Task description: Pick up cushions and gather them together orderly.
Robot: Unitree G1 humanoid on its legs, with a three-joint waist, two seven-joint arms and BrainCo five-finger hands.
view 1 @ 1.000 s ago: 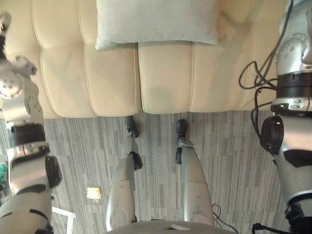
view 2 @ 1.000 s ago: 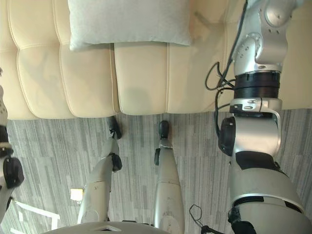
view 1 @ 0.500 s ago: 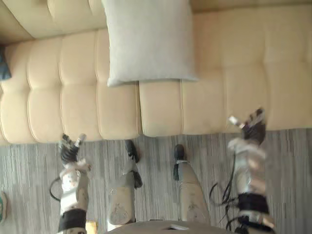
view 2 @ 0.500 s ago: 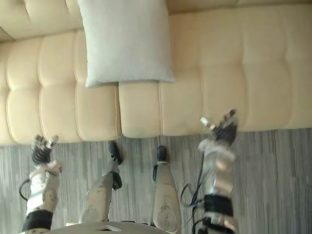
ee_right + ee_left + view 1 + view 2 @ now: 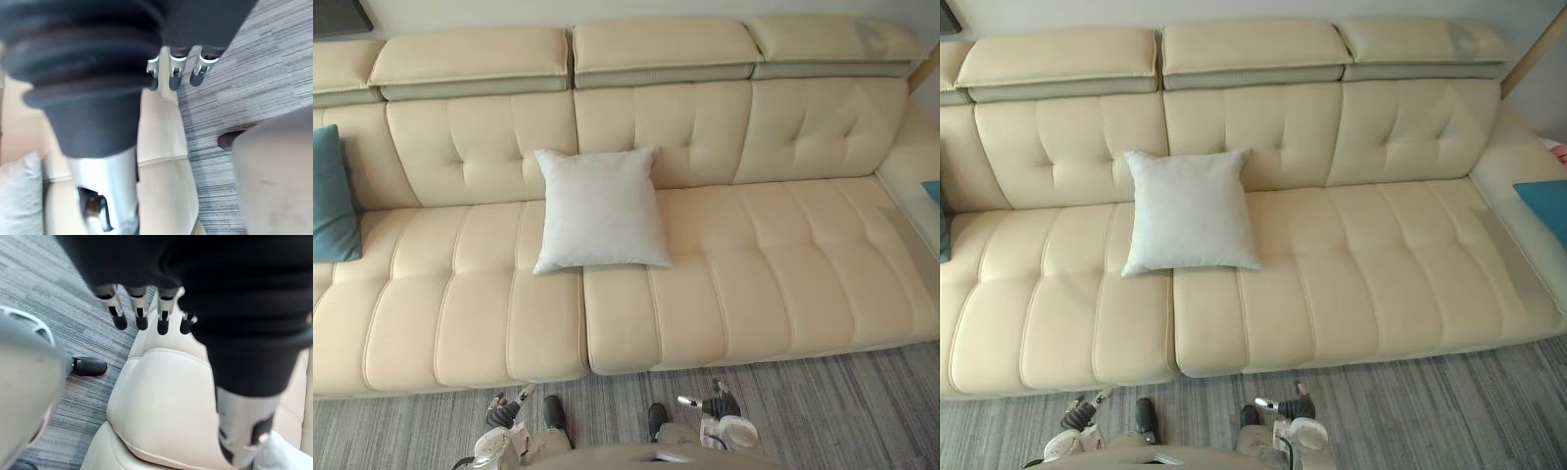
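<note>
A pale grey square cushion [image 5: 600, 209] leans against the backrest near the middle of the cream sofa [image 5: 754, 264]. A teal cushion [image 5: 333, 194] stands at the sofa's far left end, and another teal cushion [image 5: 1545, 204] lies by the right armrest. My left hand [image 5: 503, 412] and right hand [image 5: 716, 404] hang low over the carpet in front of the sofa, well short of every cushion. In the wrist views the left fingers [image 5: 139, 316] and right fingers [image 5: 176, 71] are straight and hold nothing.
Grey striped carpet [image 5: 842, 401] runs along the sofa's front edge. The sofa ends in an armrest at the right, where something pink [image 5: 1557, 150] lies by the teal cushion. A dark object [image 5: 337, 15] sits at the upper left above the headrests.
The camera has tilted up from the seat edge and floor to take in the whole sofa. Both arms have dropped from the sides to low in front. The grey cushion has stayed put.
</note>
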